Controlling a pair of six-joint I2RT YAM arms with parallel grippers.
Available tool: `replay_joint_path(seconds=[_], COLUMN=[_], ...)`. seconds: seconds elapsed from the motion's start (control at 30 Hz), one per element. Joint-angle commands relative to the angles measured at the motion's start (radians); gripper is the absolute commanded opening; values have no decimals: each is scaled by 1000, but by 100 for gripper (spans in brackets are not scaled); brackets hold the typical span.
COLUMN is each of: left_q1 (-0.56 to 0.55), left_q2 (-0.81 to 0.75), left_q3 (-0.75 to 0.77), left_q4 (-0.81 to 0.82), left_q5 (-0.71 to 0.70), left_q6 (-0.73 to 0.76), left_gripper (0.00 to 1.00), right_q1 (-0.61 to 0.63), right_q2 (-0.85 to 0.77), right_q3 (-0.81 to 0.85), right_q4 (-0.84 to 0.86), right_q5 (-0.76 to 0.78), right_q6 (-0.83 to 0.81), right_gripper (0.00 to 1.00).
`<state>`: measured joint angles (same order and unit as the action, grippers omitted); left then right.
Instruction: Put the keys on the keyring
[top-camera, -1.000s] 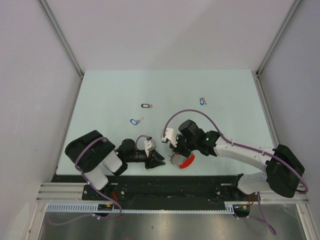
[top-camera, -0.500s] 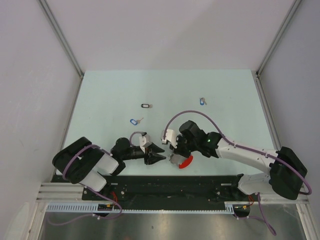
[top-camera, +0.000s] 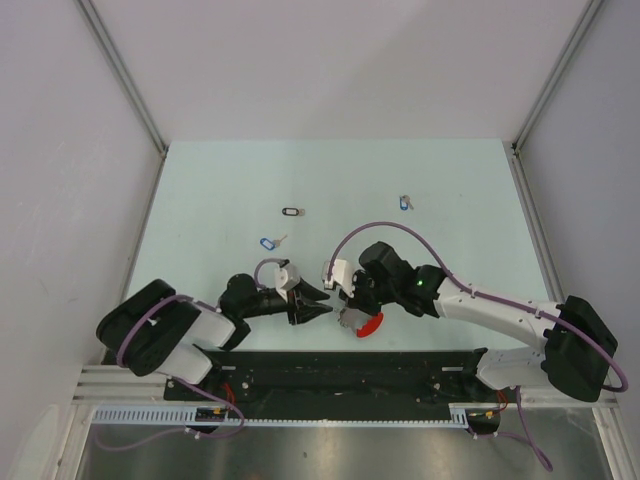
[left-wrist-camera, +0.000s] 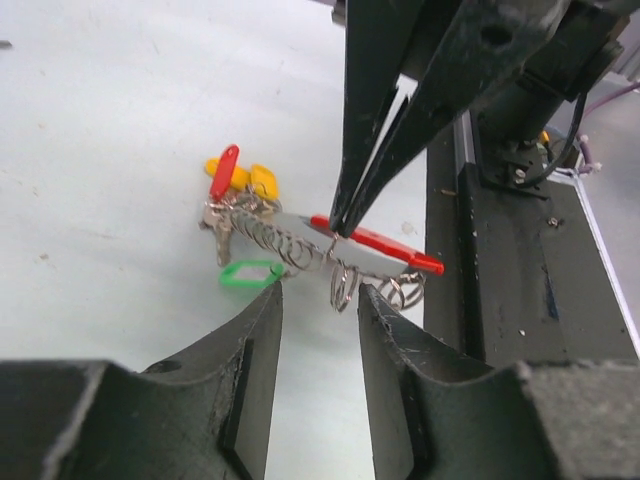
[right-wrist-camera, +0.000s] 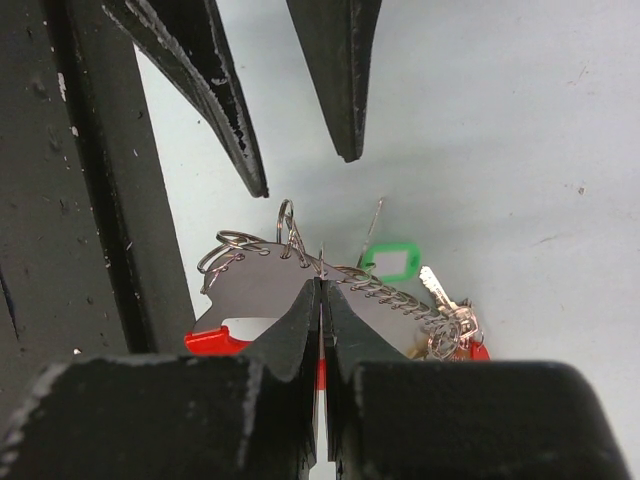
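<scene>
The keyring (left-wrist-camera: 372, 240), a flat metal plate with a red curved band, wire loops and silver keys, is held up above the near table edge (top-camera: 368, 323). Its yellow tags (left-wrist-camera: 251, 179), red tag (left-wrist-camera: 222, 172) and green tag (right-wrist-camera: 388, 262) hang on the left side. My right gripper (right-wrist-camera: 320, 288) is shut on the plate's upper edge, seen from the left wrist as two pinched fingers (left-wrist-camera: 340, 226). My left gripper (left-wrist-camera: 318, 300) stands open just short of the wire loops, holding nothing. Loose keys lie farther out: black-tagged (top-camera: 291, 211), blue-tagged (top-camera: 267, 243) and blue-tagged (top-camera: 405, 202).
The black base rail (top-camera: 330, 370) runs right beside the keyring along the table's near edge. Both grippers (top-camera: 326, 306) (top-camera: 349, 307) face each other a few centimetres apart. White walls and aluminium posts (top-camera: 122, 75) bound the pale green table (top-camera: 330, 180).
My left gripper has risen and moved slightly away from the rail. The right gripper stays shut on the keyring, barely shifted.
</scene>
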<state>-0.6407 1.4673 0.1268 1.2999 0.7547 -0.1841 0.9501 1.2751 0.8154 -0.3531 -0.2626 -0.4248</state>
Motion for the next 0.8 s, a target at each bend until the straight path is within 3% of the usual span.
replay_joint_path(seconds=[0.0, 0.77], left_q1=[4, -43], left_q2=[-30, 113], left_q3=[37, 132], left_q4=[424, 424], left_q5=[-40, 55], left_q6=[-28, -66], left_gripper=[41, 38], right_q1=[10, 22], right_q2=[-28, -46], right_q3=[5, 5], right_q4=[32, 29], right_q5=[5, 5], right_q6=[-19, -20], right_gripper=[2, 1])
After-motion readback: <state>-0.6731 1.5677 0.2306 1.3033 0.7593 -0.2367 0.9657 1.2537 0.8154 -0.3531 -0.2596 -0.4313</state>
